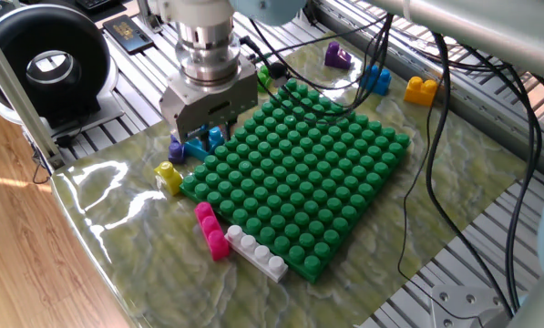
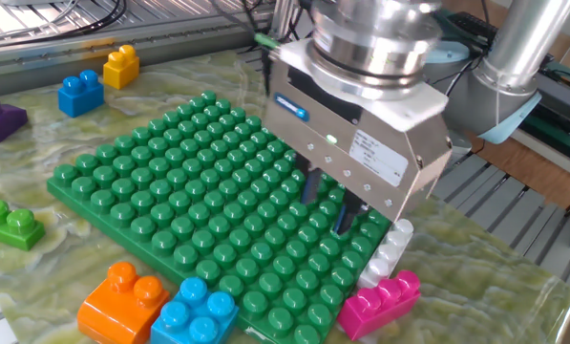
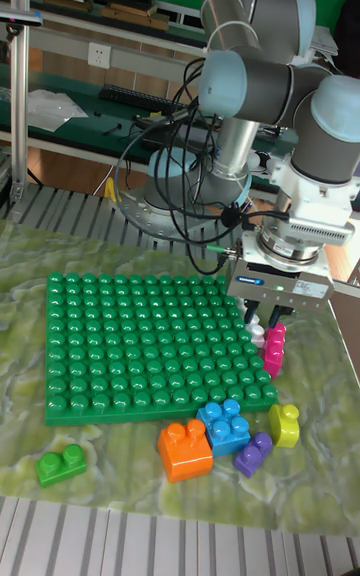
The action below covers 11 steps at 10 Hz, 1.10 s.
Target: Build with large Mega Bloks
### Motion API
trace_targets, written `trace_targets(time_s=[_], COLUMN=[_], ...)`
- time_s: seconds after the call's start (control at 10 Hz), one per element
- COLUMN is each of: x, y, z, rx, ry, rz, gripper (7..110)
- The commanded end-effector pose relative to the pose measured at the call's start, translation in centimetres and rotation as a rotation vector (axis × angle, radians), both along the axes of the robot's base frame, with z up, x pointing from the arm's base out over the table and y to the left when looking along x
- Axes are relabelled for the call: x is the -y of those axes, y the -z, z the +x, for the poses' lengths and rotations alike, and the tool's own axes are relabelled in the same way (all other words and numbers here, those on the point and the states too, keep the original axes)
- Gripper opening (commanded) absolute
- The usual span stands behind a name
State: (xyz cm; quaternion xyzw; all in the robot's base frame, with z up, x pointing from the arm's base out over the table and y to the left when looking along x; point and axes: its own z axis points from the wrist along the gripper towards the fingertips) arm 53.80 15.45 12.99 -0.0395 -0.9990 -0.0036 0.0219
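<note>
Gripper (image 2: 327, 199) hangs well above the corner of the green baseplate (image 2: 160, 205) nearest the magenta brick (image 2: 380, 302) and white-grey brick (image 2: 388, 250); fingers stand slightly apart with nothing between them (tall fixed view agrees). Magenta and white-grey bricks lie end to end just off the baseplate edge; orange brick (image 2: 122, 298) and light blue brick (image 2: 195, 312) sit touching along the neighbouring edge; small yellow brick (image 3: 284, 425) and purple brick (image 3: 253, 454) lie beside them on the mat.
</note>
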Motion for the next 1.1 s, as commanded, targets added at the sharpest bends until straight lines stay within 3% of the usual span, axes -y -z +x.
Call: trace_targets(time_s=[0.0, 0.2, 0.3, 0.5, 1.0], x=[-0.2, -2.1, -2.8, -4.5, -4.5], y=[0.1, -0.1, 0.3, 1.4, 1.9], z=[-0.4, -1.0, -1.7, -3.1, -4.4], rx=[0.004, 0.001, 0.001, 0.006, -0.016], ry=[0.038, 0.061, 0.074, 0.094, 0.079], rz=[-0.008, 0.031, 0.027, 0.057, 0.042], gripper=[22, 22, 7, 7, 7])
